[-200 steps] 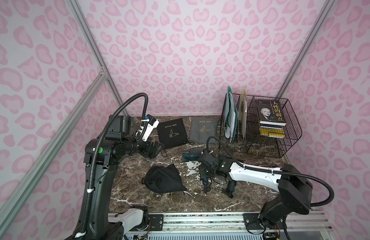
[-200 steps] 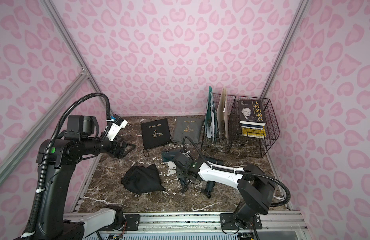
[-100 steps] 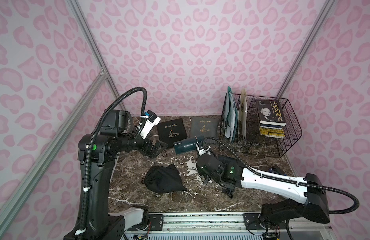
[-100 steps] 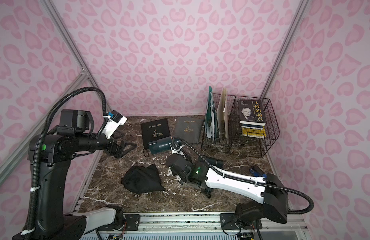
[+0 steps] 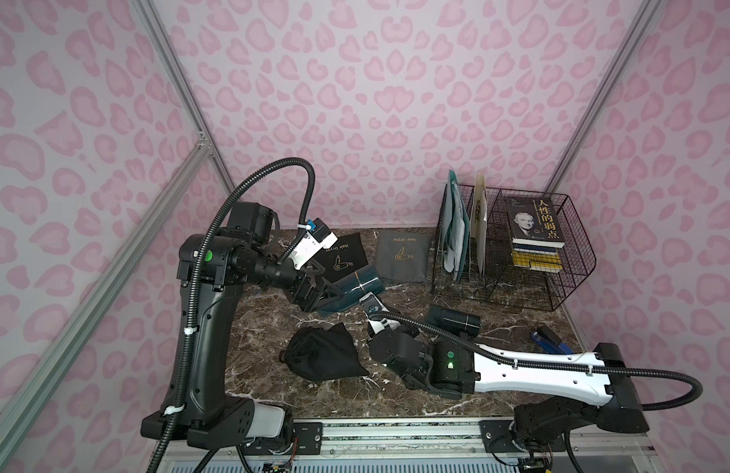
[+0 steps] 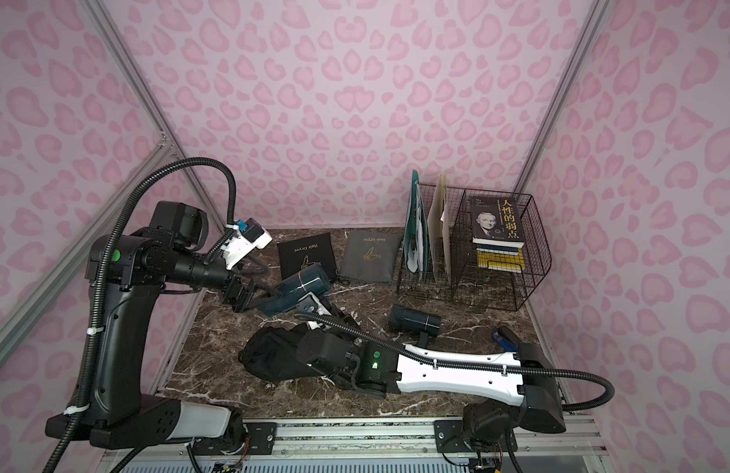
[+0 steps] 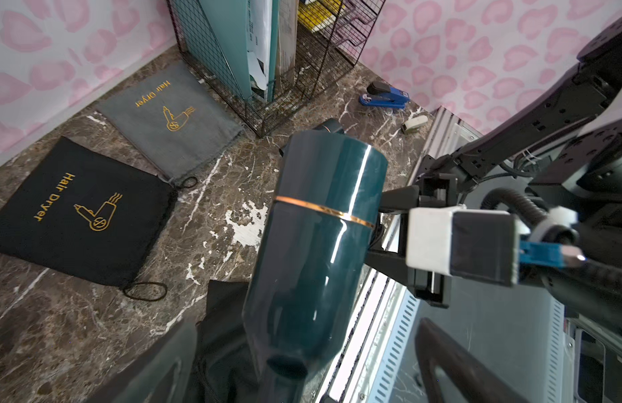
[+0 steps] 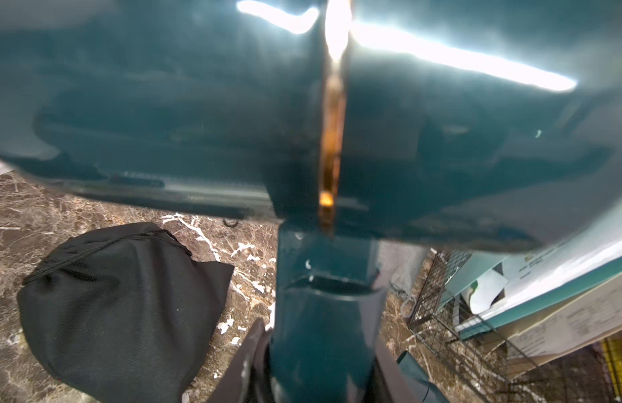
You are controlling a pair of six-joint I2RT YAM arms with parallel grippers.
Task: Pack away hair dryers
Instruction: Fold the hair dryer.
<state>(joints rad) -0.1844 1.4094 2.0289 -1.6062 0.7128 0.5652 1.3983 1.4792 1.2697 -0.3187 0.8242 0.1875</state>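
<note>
A: Where is the dryer now?

B: The dark teal plastic hair dryer with the thin gold band [image 5: 361,280] is in the air over the middle of the table [image 5: 510,323], between the two arms. The right gripper [image 7: 388,228] has its fingers [image 8: 248,359] clenched on the handle, just under the barrel. The left gripper [image 5: 320,288] is released: its fingers [image 7: 456,359] stand wide on both sides of the barrel's front end, with a gap on each side.

A: How will it handle?

B: I think it is stiff and rather light, but the shell is glossy, so it can slip or turn in a grasp. It is hard plastic, so a firm squeeze should not harm it. The barrel is wide and round; the handle is the better place to hold. The cord I cannot see.

A: And the containers?

B: On the near side lies a bulging black fabric drawstring pouch [image 5: 322,356]; something fills it, but what it is stays hidden. At the far side lie a flat black pouch with gold print [image 5: 347,254] and a flat grey pouch [image 5: 402,256]; both look empty. The black wire rack [image 5: 576,266] at the far right holds folders [image 5: 455,229] and a stack of books [image 5: 533,223], no dryer. A second dark dryer [image 5: 453,321] lies on the table near the rack, not packed yet.
</note>
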